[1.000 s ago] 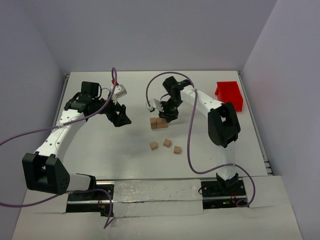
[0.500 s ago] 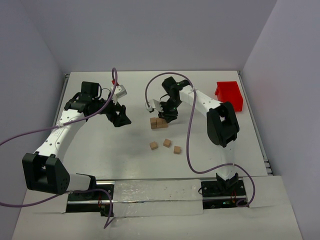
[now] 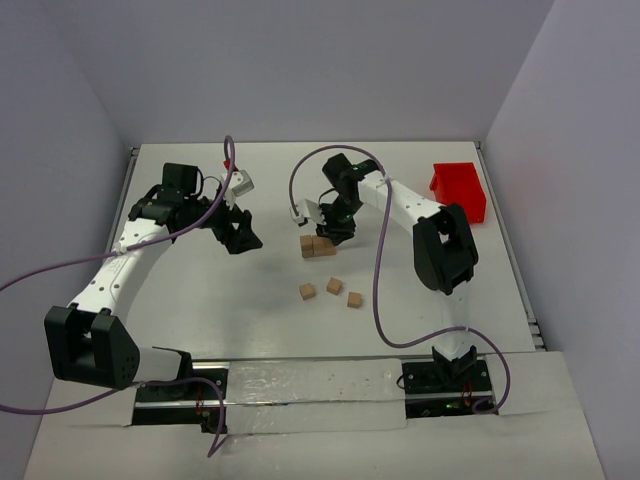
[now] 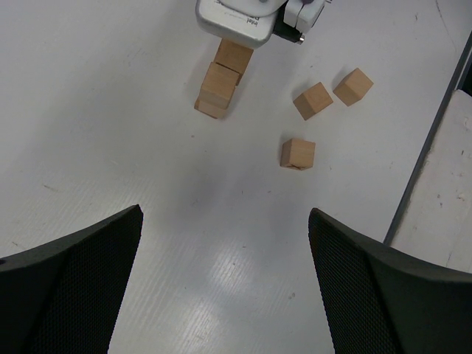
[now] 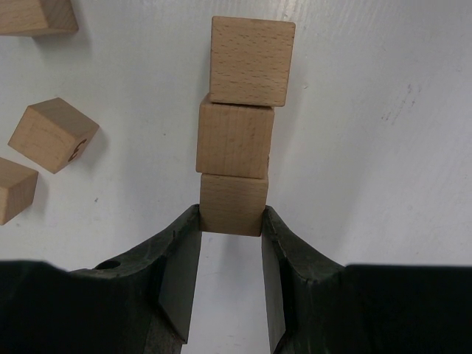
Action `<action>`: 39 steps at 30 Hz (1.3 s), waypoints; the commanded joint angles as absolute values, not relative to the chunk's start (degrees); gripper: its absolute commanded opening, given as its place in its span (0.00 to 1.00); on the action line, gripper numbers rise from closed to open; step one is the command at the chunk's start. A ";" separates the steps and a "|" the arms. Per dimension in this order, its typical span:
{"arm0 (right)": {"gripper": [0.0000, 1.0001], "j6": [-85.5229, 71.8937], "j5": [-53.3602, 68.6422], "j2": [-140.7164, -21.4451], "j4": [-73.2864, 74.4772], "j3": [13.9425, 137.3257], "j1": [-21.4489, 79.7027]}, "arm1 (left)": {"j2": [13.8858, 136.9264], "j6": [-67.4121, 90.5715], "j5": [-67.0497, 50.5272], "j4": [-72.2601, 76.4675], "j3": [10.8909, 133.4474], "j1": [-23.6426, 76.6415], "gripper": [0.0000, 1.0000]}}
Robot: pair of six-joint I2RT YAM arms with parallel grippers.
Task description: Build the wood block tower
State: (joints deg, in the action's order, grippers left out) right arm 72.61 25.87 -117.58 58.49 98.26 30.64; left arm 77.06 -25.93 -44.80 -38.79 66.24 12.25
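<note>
Currently the right gripper [image 5: 231, 218] pinches the nearest cube of the tower [image 5: 236, 136], wood blocks stacked in layers on the tabletop [image 3: 200, 300], with three loose blocks [image 3: 334, 285] lying near its side, while the left gripper [image 4: 225, 215] hangs spread wide, well apart.

Bright, even light from overhead. The white counter [image 4: 110, 110] shows a soft sheen in the left wrist view. Each block [image 5: 233, 203] casts a short, faint shadow. Focus is crisp.
</note>
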 commanded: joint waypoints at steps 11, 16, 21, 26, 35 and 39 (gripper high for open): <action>0.79 72.40 25.26 -116.64 59.24 99.86 31.84 | 76.12 -26.57 -45.14 -38.27 66.76 11.95 0.99; 1.00 70.93 26.96 -114.52 60.29 100.99 32.08 | 73.51 -26.07 -44.53 -35.98 65.43 11.95 0.99; 1.00 69.11 27.64 -110.03 60.86 102.08 32.17 | 69.63 -22.48 -44.25 -32.03 64.59 11.95 0.99; 1.00 66.45 24.97 -101.65 59.02 98.46 31.47 | 68.36 -11.88 -40.37 -26.40 65.00 11.95 0.99; 1.00 55.82 24.01 -83.54 48.73 85.20 23.25 | 75.68 -29.20 -44.58 -42.11 67.83 18.44 0.99; 1.00 46.78 21.01 -74.44 37.29 72.82 17.07 | 73.37 -28.28 -30.53 -33.93 59.35 30.90 0.98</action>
State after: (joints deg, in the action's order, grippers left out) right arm 56.86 23.75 -81.26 48.42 82.08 21.16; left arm 75.42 -25.64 -41.25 -37.77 64.38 21.57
